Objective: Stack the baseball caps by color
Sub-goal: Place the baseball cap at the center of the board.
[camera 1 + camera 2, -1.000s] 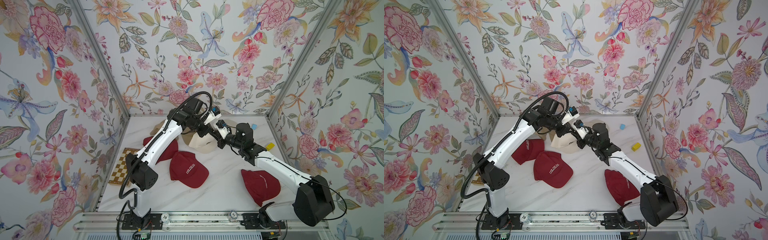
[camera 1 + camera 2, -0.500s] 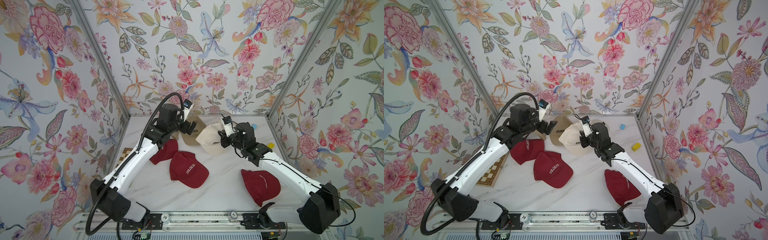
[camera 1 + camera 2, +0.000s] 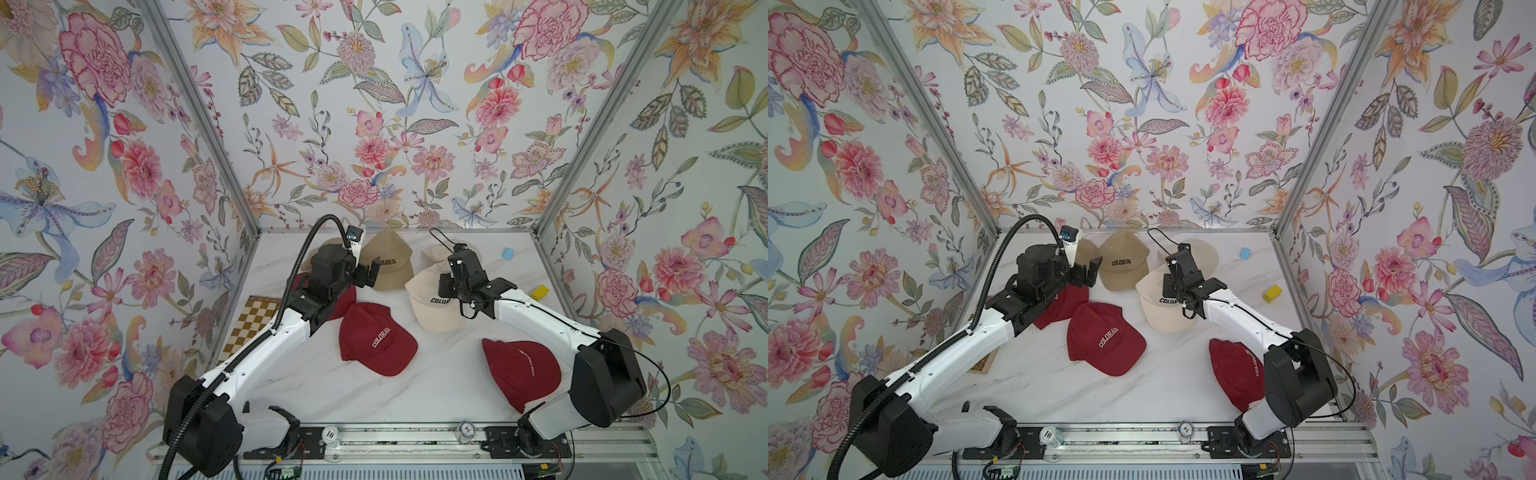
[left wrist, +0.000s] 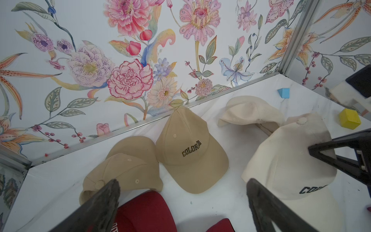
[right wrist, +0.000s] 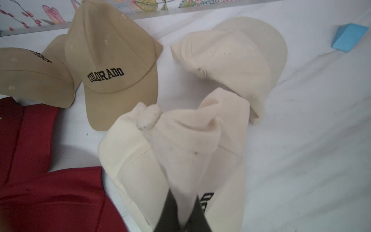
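Fabric at the crown of one cream cap (image 5: 180,156) is pinched in the closed right gripper (image 5: 183,209), the cap just beside the lettered tan cap (image 3: 388,259). The left gripper (image 3: 371,272) hangs wide open and empty at that tan cap's opposite edge.

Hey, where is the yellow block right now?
In both top views the yellow block sits by the right wall, nearer the robot than the blue block and right of the lettered cream cap.

Red caps (image 3: 377,336), tan caps (image 3: 388,259), cream caps (image 3: 432,309), scattered
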### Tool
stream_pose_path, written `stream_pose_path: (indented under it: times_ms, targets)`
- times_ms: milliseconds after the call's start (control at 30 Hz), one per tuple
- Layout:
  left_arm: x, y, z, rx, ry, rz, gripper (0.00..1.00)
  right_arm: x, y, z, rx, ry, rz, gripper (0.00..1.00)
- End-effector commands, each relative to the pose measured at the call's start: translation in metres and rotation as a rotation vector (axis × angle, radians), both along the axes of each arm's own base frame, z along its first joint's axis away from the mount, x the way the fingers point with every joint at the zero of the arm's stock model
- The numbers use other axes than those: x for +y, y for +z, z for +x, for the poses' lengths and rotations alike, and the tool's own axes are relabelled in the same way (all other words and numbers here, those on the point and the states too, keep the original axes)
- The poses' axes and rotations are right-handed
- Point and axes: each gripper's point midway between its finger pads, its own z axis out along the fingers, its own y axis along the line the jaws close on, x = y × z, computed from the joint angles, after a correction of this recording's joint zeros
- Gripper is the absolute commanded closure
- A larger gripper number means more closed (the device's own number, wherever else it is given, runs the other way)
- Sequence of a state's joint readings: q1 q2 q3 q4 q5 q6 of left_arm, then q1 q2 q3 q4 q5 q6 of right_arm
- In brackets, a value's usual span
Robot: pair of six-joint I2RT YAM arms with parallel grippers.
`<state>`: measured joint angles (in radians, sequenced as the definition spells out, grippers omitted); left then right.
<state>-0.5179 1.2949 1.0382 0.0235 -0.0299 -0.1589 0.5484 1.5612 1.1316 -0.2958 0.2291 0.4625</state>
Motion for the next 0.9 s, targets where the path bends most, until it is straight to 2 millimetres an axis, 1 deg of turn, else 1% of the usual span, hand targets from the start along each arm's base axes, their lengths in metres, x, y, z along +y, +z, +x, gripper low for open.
stream_pose_path:
  times_ms: [0,133,433,533,667,700,767,833,867]
  targets:
    - [-0.007,0.008,-0.001,-0.036,-0.019,-0.064,0.0,-0.002,-0.011,0.006,0.033,-0.084,0.028,1.0]
    - [-0.011,0.003,0.001,-0.026,-0.033,-0.063,0.0,0.007,-0.031,0.01,0.083,-0.082,0.043,1.0]
    - [-0.017,-0.004,0.002,-0.017,-0.058,-0.069,0.0,0.015,-0.054,0.016,0.13,-0.081,0.031,1.0]
    - [-0.02,-0.006,0.002,-0.009,-0.068,-0.074,0.0,0.018,-0.058,0.017,0.143,-0.077,0.036,1.0]
    - [-0.02,-0.008,0.002,-0.004,-0.072,-0.075,0.0,0.018,-0.055,0.018,0.137,-0.076,0.037,1.0]
    - [-0.021,-0.008,0.002,-0.004,-0.074,-0.076,0.0,0.018,-0.054,0.018,0.135,-0.07,0.034,0.9]
    - [-0.021,-0.008,0.002,-0.003,-0.076,-0.077,0.0,0.018,-0.049,0.018,0.125,-0.06,0.027,0.67]
    - [-0.022,-0.008,0.002,0.0,-0.078,-0.076,0.0,0.016,-0.04,0.018,0.104,-0.047,0.011,0.43]
    - [-0.023,-0.008,0.002,0.001,-0.081,-0.076,0.01,0.015,-0.034,0.019,0.089,-0.039,0.001,0.33]
